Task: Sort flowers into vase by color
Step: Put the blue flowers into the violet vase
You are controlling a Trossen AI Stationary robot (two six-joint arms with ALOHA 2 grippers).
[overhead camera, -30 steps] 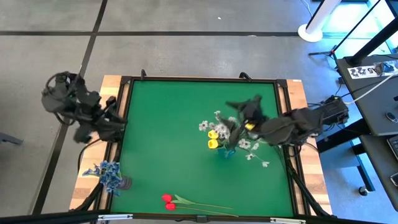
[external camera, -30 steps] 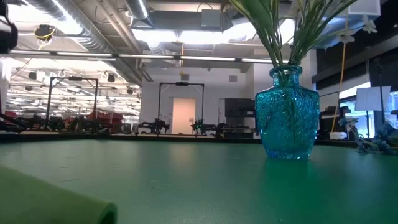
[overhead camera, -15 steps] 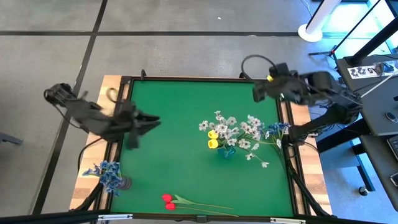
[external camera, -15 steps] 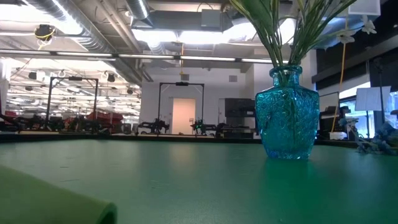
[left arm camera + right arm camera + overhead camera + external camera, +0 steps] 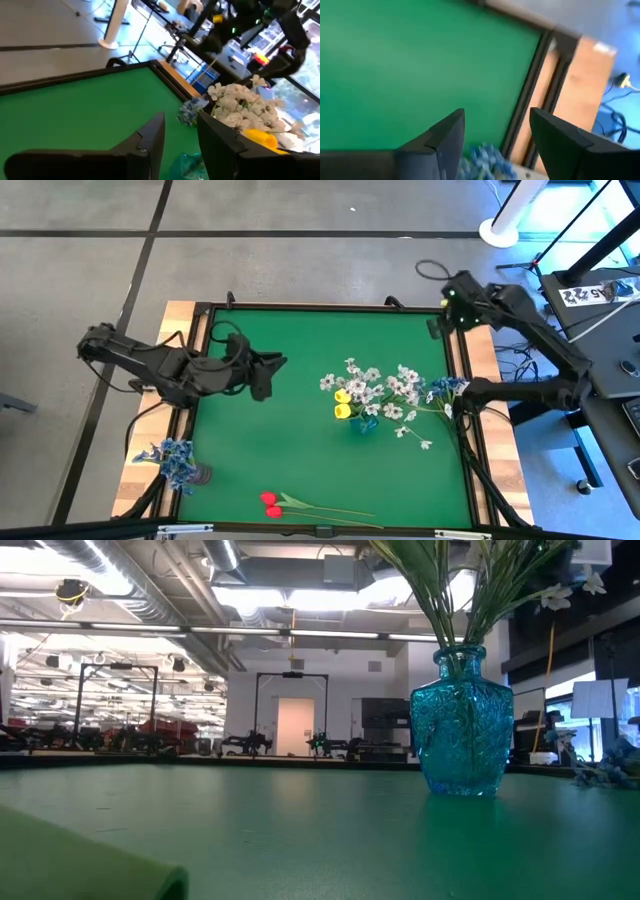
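At six o'clock on the green felt table [image 5: 290,450], two red fabric tulips on thin green stems [image 5: 272,504] are lying flat: light, floppy, best pinched mid-stem. Left gripper [image 5: 262,375] is hovering at nine o'clock, jaws parted, empty. Right gripper [image 5: 495,135] is moving at two o'clock, spread, empty.

A robotics lab hall: exposed ceiling ducts [image 5: 150,580], strip lights, rows of test rigs [image 5: 110,730].

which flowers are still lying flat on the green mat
The red tulips, lying flat near the mat's front edge, and a blue bunch on its right edge. The yellow tulips and white blossoms stand in the blue vase.
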